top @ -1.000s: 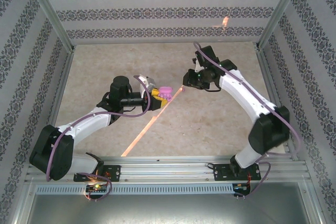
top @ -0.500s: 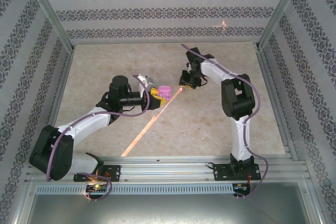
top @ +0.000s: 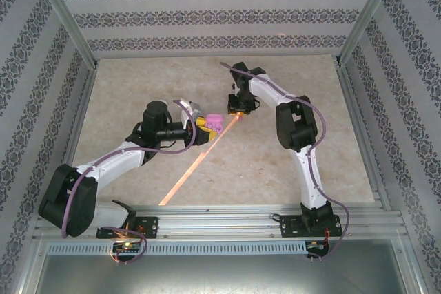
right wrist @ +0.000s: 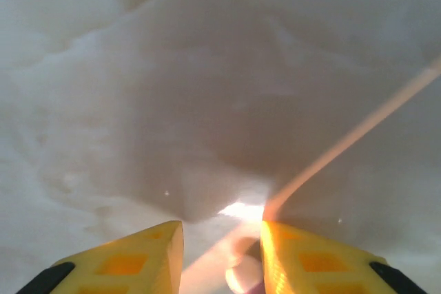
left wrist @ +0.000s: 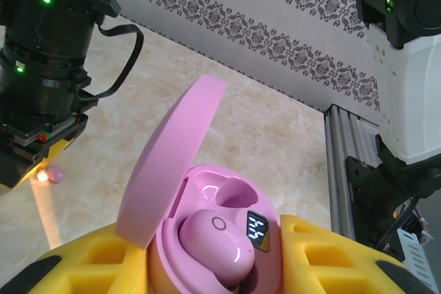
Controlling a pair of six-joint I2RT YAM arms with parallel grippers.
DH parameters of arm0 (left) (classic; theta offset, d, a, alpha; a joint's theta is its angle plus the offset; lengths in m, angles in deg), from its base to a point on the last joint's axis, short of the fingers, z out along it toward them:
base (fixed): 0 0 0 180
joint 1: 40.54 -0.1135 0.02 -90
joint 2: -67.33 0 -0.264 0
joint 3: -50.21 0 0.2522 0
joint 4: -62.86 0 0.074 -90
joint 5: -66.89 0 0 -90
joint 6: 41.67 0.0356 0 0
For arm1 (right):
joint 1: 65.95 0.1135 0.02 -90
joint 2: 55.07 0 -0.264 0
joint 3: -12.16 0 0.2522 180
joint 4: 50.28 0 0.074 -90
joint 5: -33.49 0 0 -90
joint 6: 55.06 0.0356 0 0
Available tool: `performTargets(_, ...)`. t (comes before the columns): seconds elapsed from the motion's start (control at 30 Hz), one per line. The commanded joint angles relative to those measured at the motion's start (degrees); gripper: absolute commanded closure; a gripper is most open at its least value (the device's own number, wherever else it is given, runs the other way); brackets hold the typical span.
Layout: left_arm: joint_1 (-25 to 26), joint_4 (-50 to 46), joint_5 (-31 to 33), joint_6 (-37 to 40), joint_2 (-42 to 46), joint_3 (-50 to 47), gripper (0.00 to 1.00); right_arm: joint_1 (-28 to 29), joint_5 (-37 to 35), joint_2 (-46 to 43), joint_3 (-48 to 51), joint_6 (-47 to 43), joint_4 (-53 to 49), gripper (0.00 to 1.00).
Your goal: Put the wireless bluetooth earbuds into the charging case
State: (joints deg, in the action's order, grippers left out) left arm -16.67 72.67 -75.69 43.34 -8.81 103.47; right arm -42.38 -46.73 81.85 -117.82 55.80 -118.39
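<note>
My left gripper (top: 210,124) is shut on the pink charging case (top: 216,119), held above the table. In the left wrist view the case (left wrist: 207,253) sits between yellow fingers (left wrist: 331,253) with its lid raised. One earbud (left wrist: 213,239) lies in the near socket, and the far socket is bare. A second earbud (left wrist: 54,173) lies on the table under my right gripper (top: 238,109). In the right wrist view that gripper (right wrist: 222,253) is open and close to the table. The earbud (right wrist: 240,279) sits between its fingers, close against the right one.
An orange streak of light (top: 196,166) crosses the marble tabletop (top: 289,163) toward the case. Aluminium rails (top: 220,215) run along the near edge, and patterned walls (top: 220,15) enclose the back and sides. The right arm's white link (left wrist: 406,101) rises at the right.
The right arm has swung left toward the case, and its gripper has come down over the table. The left arm and the case have stayed still.
</note>
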Motion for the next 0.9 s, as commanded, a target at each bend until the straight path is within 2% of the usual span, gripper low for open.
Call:
performTargets(0.0, -0.66, 1.3, -0.06, -0.67, 1.37, -0.64, 0.77, 2.97, -3.0, 1.77, -2.69, -4.54, -5.29, 0.66)
performTargets(0.33, -0.67, 0.08, 0.37, -0.39, 3.66, -1.36, 0.77, 6.9, -4.33, 0.14, 2.39, -6.62, -6.05, 0.67)
performTargets(0.5, -0.65, -0.97, 0.46, 0.16, 4.6, -1.6, 0.77, 7.54, -5.27, -3.58, 6.27, -5.78, -3.9, 0.69)
performTargets(0.67, -0.68, -0.5, 0.39, -0.19, 4.55, -1.65, 0.77, 6.85, -8.9, -3.35, 1.53, -3.9, -5.99, 0.69)
performTargets(0.87, -0.6, -0.41, 0.63, 0.06, 4.24, -1.34, 0.77, 4.41, -10.13, 2.22, -8.93, -1.72, -10.0, 0.69)
